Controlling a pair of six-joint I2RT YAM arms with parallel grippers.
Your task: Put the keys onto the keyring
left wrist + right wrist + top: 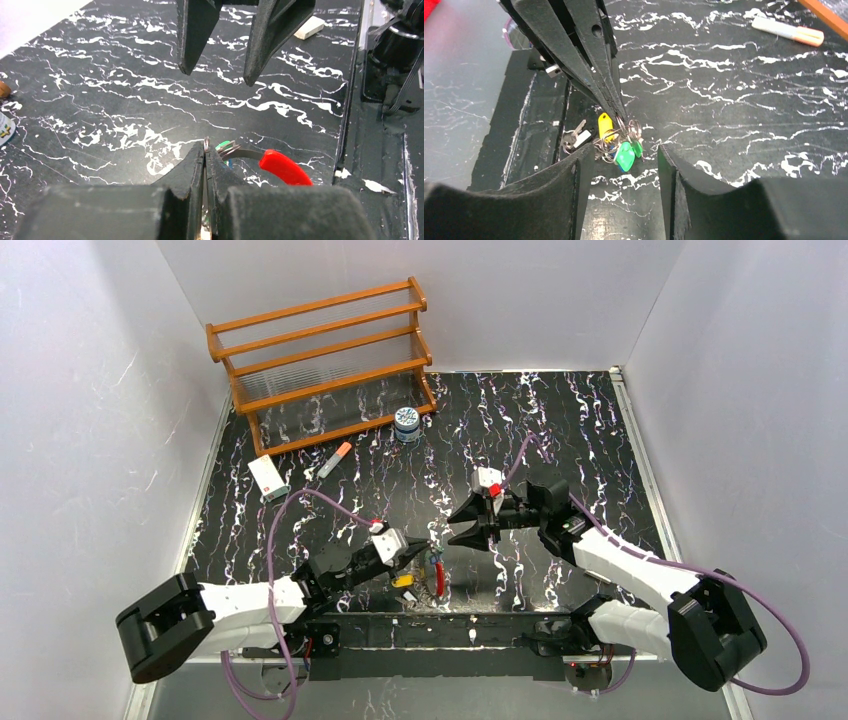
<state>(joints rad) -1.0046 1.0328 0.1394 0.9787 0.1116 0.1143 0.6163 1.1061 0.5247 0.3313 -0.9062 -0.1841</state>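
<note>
left gripper [205, 152] clamped on keyring [282, 167]; green, yellow keys [625, 156] bunched at it, threading unconfirmed; right gripper [217, 75] apart, empty.

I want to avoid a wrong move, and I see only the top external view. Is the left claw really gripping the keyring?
Observer: Yes. The left wrist view shows the left claw shut on a thin wire, apparently part of the keyring.
Operator: Which keys lie near its tips?
Observer: In the right wrist view, green keys hang there, beside a yellow key.
Operator: Does the right claw hold anything?
Observer: No. The right claw is open and empty, with the green keys straight ahead of it.
</note>
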